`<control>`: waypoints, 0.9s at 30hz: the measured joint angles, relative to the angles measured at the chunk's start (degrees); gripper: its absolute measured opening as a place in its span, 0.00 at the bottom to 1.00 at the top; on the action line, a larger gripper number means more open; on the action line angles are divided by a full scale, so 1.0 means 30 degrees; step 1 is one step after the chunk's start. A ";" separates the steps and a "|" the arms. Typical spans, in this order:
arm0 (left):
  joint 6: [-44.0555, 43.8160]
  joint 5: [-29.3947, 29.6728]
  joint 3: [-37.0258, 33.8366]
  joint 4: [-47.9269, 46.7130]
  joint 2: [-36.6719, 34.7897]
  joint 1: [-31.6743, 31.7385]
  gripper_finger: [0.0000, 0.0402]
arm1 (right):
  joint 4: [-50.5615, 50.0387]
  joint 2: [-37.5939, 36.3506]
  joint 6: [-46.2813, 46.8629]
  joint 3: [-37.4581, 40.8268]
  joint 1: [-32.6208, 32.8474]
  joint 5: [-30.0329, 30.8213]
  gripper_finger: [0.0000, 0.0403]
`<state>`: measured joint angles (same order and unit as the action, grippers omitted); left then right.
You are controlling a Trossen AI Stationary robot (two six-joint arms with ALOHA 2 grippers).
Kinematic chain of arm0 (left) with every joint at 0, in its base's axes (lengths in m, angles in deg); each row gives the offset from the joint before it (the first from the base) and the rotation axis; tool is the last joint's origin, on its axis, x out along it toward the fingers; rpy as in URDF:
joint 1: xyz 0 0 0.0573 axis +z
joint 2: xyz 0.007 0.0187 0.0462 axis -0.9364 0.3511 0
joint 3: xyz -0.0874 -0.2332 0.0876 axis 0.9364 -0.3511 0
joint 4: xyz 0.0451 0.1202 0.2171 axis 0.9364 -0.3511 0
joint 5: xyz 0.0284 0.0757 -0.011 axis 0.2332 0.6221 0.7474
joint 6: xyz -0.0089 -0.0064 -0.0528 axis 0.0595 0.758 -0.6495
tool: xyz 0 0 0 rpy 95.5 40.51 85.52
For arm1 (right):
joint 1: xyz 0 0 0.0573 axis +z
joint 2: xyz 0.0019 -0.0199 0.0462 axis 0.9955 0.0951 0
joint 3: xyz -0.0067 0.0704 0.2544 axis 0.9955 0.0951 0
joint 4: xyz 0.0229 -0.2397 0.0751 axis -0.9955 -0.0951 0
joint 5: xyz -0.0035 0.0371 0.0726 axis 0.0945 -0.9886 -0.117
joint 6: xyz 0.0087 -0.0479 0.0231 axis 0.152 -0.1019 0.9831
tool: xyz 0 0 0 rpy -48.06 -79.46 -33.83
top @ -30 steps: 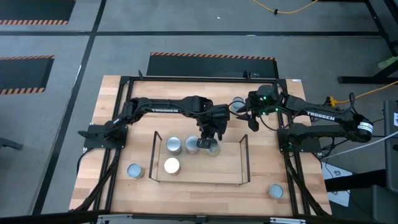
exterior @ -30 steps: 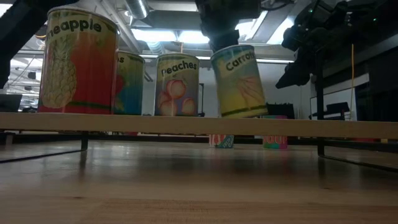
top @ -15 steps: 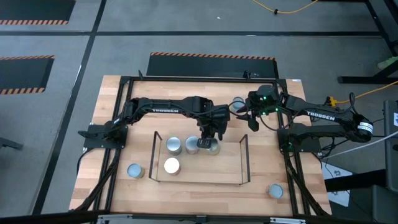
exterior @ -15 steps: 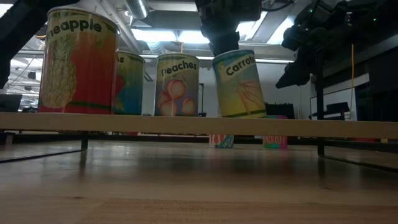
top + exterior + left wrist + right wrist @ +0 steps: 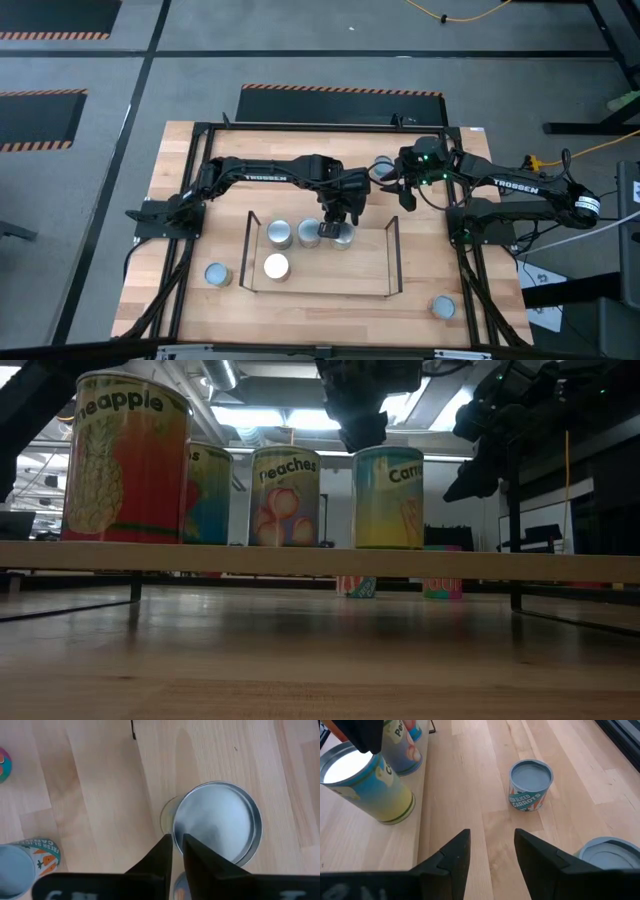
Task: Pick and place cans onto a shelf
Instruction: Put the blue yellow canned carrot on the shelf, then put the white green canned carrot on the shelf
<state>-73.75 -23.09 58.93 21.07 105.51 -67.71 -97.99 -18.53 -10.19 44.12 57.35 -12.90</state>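
The shelf (image 5: pixel 330 275) is a light-wood board with black wire ends. The yellow-teal carrots can (image 5: pixel 345 238) stands upright on its base on the board, also in the low view (image 5: pixel 388 497). My left gripper (image 5: pixel 333 228) is just above it, at the can's top edge (image 5: pixel 362 435). Three other cans (image 5: pixel 279 235) (image 5: pixel 308 231) (image 5: pixel 275 266) stand on the shelf to its left. My right gripper (image 5: pixel 407 197) is open and empty above the table, beyond the shelf's far right corner. My left gripper has let go of the carrots can's top rim (image 5: pixel 175 827), its two fingers just opening, at one side of the round silvery top (image 5: pixel 217 827). The fingers come from above, pointing down. The can stands upright with its base on the shelf board (image 5: pixel 300 560).
Loose cans stand on the table at the near left (image 5: pixel 216 273), the near right (image 5: pixel 443 306) and by the far edge (image 5: pixel 383 164). The right wrist view shows a small carrots can (image 5: pixel 531 785) and another can (image 5: pixel 607 852). Black wire frames (image 5: pixel 397 255) stand at the shelf ends.
My left gripper has set the carrots can down. A second ago the can hung tilted from the fingers over the board. It has since swung upright and now rests flat on the shelf. The gripper has stayed at the can's top edge.
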 joint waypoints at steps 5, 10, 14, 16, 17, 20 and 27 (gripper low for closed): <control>-0.0012 0.0545 0.0000 0.0614 -0.0002 -0.0007 0.11 | 0.0000 0.0000 -0.0003 0.0000 -0.0002 -0.0001 0.39; -0.0012 0.2873 0.0000 0.1284 -0.0002 0.0177 0.09 | -0.0007 0.0000 0.0002 0.0000 -0.0003 -0.0003 0.39; -0.0024 0.3536 0.0000 0.1277 -0.0002 0.0813 0.08 | -0.0007 0.0000 0.0002 0.0000 -0.0001 0.0001 0.39; -0.0118 0.3541 0.0000 0.1277 -0.0010 0.1268 0.07 | -0.0007 0.0000 0.0002 0.0000 -0.0004 -0.0002 0.39; -0.0180 0.3537 0.0000 0.1277 -0.0010 0.1537 0.07 | -0.0007 0.0000 -0.0005 0.0000 0.0000 0.0001 0.39; -0.0966 0.3577 0.0000 0.1292 -0.0010 0.2475 0.06 | -0.0007 0.0000 -0.0003 0.0000 0.0004 -0.0002 0.39; -0.2292 0.3585 0.0000 0.1393 -0.0017 0.4801 0.04 | 0.0058 0.0000 -0.0024 0.0000 0.0000 -0.0006 0.39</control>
<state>-80.63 -12.33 58.93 25.25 105.46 -53.31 -97.82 -18.53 -10.26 44.12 57.35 -12.92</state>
